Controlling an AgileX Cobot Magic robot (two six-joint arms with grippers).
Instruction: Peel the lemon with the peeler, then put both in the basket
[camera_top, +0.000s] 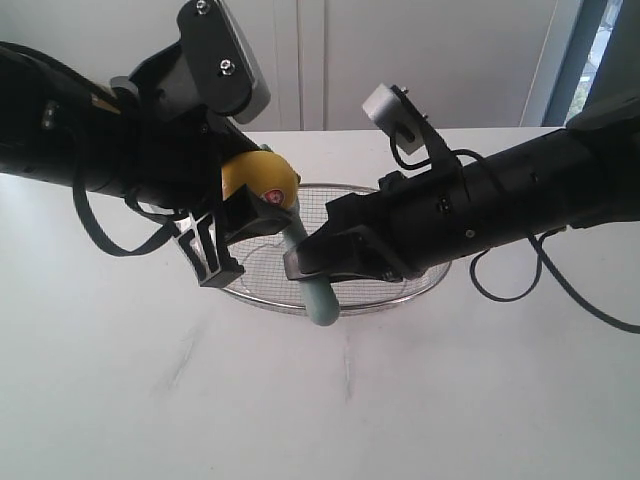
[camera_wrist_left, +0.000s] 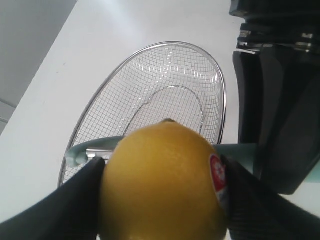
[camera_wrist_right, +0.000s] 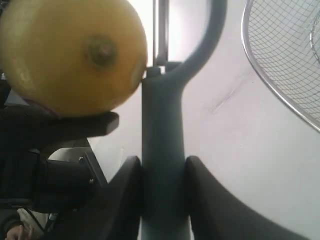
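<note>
In the exterior view, the left gripper (camera_top: 243, 205) pinched the lemon (camera_top: 258, 177) in the air near the rim of the basket (camera_top: 425, 283). The right gripper (camera_top: 322, 262) was clamped on the handle of the peeler (camera_top: 321, 300).

The left wrist view showed both pads pressed against the lemon's sides, with the basket lying beyond it.

In the right wrist view, the peeler's head touched the lemon's side. Peeling appeared to be the step in hand. The next move likely called for drawing the blade along the rind under light, steady pressure.
</note>
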